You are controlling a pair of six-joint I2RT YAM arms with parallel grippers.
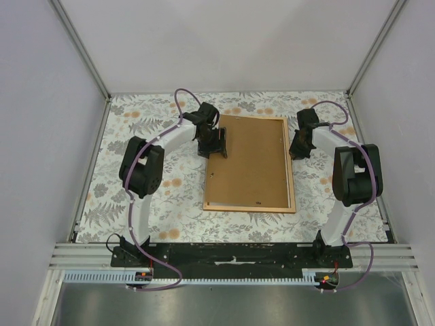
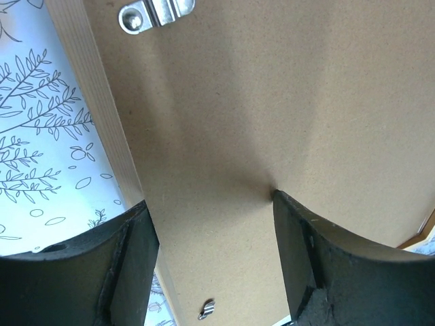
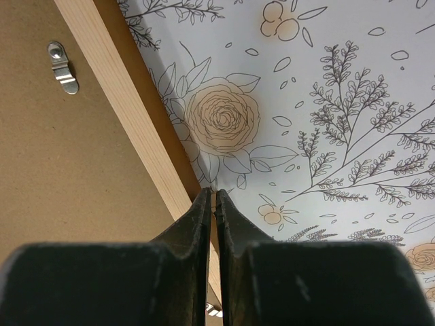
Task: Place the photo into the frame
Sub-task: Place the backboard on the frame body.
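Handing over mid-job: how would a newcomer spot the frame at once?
On the floral tablecloth, a big flat rectangle lies mid-table. The frame is its thin orange-brown wooden rim, running around the plain brown backing board that fills it.

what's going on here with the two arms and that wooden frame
Two robot arms are working on a wooden frame that lies back-up on the flowered table, its brown backing board showing. The left hand hovers open over the board near the frame's left rail, holding nothing. The right hand is shut and empty at the outer edge of the right rail. The photo is not in sight.
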